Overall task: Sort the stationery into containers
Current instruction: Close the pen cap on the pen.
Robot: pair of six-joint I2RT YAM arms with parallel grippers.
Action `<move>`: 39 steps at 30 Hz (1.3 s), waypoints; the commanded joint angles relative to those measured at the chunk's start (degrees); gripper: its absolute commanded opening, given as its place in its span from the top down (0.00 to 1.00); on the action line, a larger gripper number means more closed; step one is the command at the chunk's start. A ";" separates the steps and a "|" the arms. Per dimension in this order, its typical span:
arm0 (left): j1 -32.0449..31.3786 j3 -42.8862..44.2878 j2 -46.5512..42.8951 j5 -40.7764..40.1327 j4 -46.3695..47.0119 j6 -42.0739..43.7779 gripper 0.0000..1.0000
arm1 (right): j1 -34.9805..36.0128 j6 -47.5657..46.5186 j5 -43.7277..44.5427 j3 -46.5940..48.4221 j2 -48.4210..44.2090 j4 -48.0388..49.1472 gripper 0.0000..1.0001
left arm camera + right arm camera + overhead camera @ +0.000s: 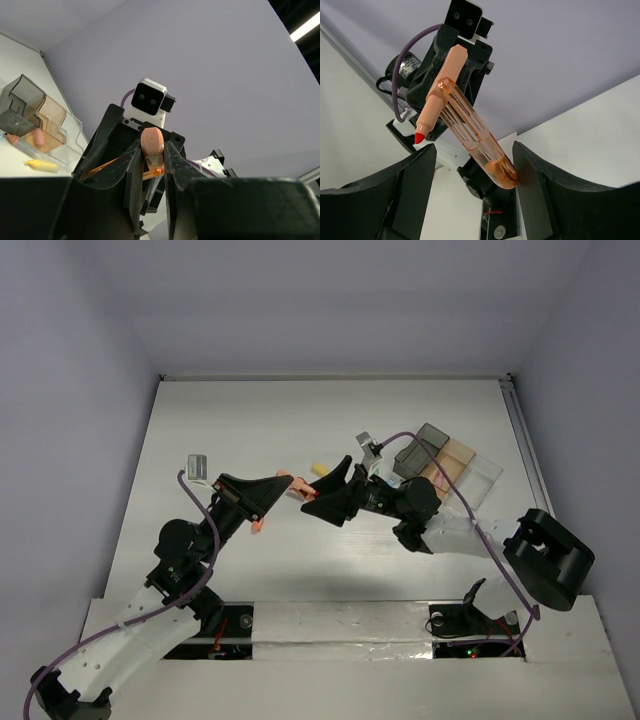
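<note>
My left gripper [284, 486] is shut on an orange marker [300, 483], held in the air over the table's middle. In the left wrist view its peach end [151, 142] sits pinched between the fingers. In the right wrist view the marker [470, 125] shows a red tip and a clear orange sleeve. My right gripper [474, 147] is open around the sleeve's end, which touches its right finger. It faces the left gripper [288, 477]. The containers [447, 464] stand at the right. A yellow piece [320, 468] lies on the table.
In the left wrist view the smoky dark bin [20, 100], tan bin [50, 120] and a clear bin stand in a row. A pink piece [39, 139] lies in that row. The yellow piece [42, 164] lies in front of them.
</note>
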 commanded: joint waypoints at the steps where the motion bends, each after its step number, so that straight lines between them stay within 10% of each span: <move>1: 0.11 0.84 -0.34 -0.90 1.49 1.62 1.00 | -0.18 0.07 -0.85 -0.54 -2.21 24.46 0.33; 20: 0.11 2.24 -0.69 -2.57 -2.12 4.09 1.00 | -0.18 -0.01 -0.50 -3.27 -5.72 19.81 0.67; 39: 0.11 3.04 0.72 -5.12 -6.08 9.97 1.00 | -0.18 -3.17 -5.07 4.72 -11.88 -14.09 0.90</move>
